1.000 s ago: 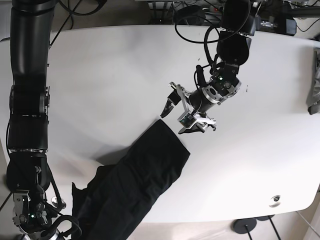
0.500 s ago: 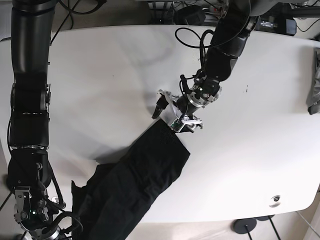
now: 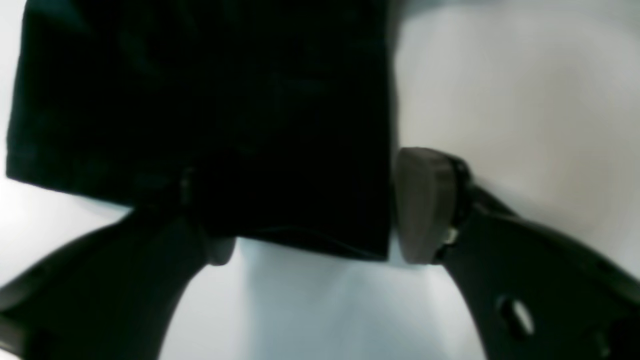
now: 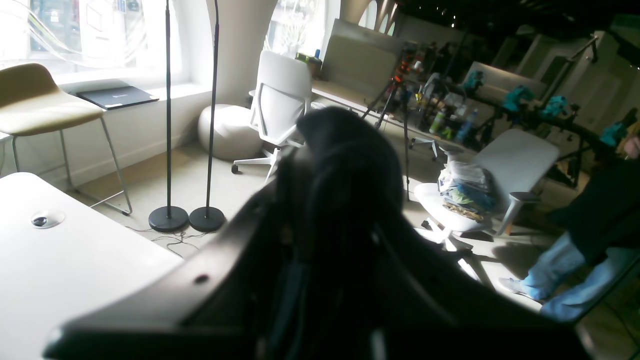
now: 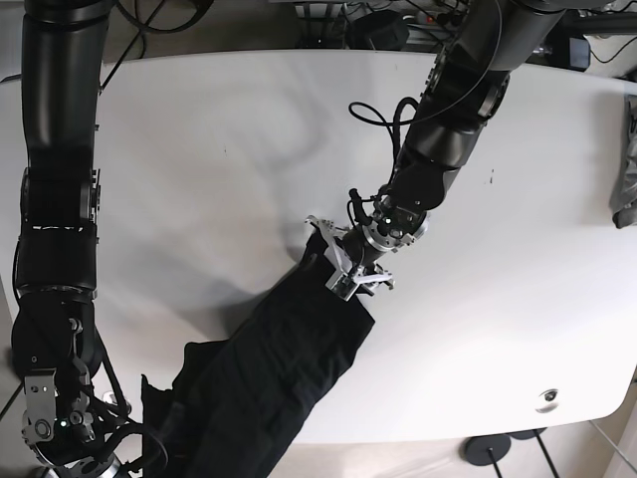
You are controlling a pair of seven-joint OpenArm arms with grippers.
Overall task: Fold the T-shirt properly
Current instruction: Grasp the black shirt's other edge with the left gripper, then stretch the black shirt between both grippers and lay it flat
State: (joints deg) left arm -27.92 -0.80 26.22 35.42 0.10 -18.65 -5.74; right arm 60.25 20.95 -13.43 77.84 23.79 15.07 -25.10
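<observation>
The black T-shirt (image 5: pixel 289 349) lies in a long bunched strip on the white table (image 5: pixel 199 179), running from the middle down to the front left edge. My left gripper (image 5: pixel 333 269) is open at the strip's upper end. In the left wrist view the shirt's corner (image 3: pixel 200 100) lies between the spread fingers (image 3: pixel 425 205) of the left gripper (image 3: pixel 320 230). My right gripper (image 5: pixel 95 460) is raised high at the front left, beside the shirt's lower end. In the right wrist view, bunched black fabric (image 4: pixel 345 165) sits in the right gripper (image 4: pixel 330 240), which looks shut on it.
A dark pile of cloth (image 5: pixel 625 169) lies at the table's right edge. A round cable port (image 5: pixel 546 399) sits near the front right corner. Beyond the table, the right wrist view shows floor stands (image 4: pixel 167 217), a white chair (image 4: pixel 280 110) and a person (image 4: pixel 590 240).
My left gripper has moved down and to the left, from above the table onto the shirt's upper end, and stays open. The right arm has barely moved.
</observation>
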